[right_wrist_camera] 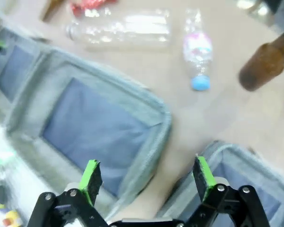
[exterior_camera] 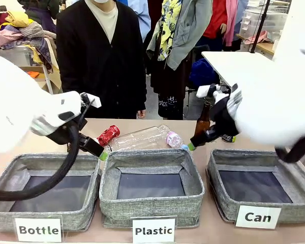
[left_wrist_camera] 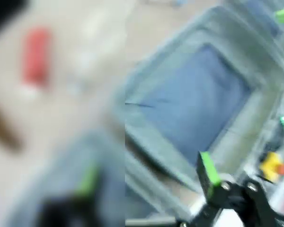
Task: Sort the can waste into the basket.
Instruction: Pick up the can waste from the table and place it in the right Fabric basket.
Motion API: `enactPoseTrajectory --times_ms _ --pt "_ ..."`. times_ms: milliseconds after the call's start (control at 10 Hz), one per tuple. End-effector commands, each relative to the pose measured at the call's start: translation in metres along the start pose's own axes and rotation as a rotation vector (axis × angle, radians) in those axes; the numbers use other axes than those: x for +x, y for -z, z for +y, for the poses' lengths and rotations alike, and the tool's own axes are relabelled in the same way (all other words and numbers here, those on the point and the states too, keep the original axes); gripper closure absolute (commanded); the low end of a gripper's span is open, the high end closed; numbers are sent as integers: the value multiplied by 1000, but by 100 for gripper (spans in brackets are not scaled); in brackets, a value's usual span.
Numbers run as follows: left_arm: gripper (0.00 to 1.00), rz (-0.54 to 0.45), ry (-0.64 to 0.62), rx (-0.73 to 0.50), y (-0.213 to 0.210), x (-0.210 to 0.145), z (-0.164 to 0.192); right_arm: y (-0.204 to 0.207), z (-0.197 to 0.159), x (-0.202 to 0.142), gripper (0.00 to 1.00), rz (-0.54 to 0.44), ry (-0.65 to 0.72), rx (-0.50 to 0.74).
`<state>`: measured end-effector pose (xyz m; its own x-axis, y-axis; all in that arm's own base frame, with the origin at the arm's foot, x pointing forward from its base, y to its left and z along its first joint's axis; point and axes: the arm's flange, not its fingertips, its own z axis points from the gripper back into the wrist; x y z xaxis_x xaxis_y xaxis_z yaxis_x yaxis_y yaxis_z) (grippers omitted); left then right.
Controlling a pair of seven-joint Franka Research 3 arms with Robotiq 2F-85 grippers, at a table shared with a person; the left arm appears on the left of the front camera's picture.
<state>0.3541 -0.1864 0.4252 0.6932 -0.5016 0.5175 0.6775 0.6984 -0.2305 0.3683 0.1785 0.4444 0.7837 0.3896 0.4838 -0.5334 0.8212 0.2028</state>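
Left gripper (exterior_camera: 99, 151), right gripper (right_wrist_camera: 146, 172) gape empty | red can (exterior_camera: 108, 135) partly hidden, well apart from Can basket (exterior_camera: 295, 206) | left wrist view blurred

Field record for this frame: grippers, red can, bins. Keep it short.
left gripper: open, empty, near far rims of Bottle basket and Plastic basket
right gripper: open, empty, over gap between Plastic basket and Can basket
red can: crushed, on table behind Plastic basket, beside clear bottle
Can basket: robot's right end, no can inside
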Motion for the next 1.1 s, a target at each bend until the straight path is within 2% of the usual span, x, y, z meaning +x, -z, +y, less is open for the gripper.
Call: enactPoseTrajectory --times_ms 0,200,400,600,800,1000 --pt "0 32 -89 -156 -53 -18 17 -48 -16 1 0 49 114 245" --pt "0 15 -152 -359 -102 -47 31 -85 -44 -19 0 82 137 525" --pt "0 -133 -262 -513 -162 -92 83 -114 -108 -51 0 0 329 582" --pt "0 -298 -436 -559 -196 -147 138 -130 -167 -96 0 -102 489 595" --pt "0 -429 -643 -549 -207 -191 185 -150 -222 -154 0 -284 674 593" --pt "0 -538 -790 -581 -198 -207 190 -167 -246 -194 0 -397 787 565"
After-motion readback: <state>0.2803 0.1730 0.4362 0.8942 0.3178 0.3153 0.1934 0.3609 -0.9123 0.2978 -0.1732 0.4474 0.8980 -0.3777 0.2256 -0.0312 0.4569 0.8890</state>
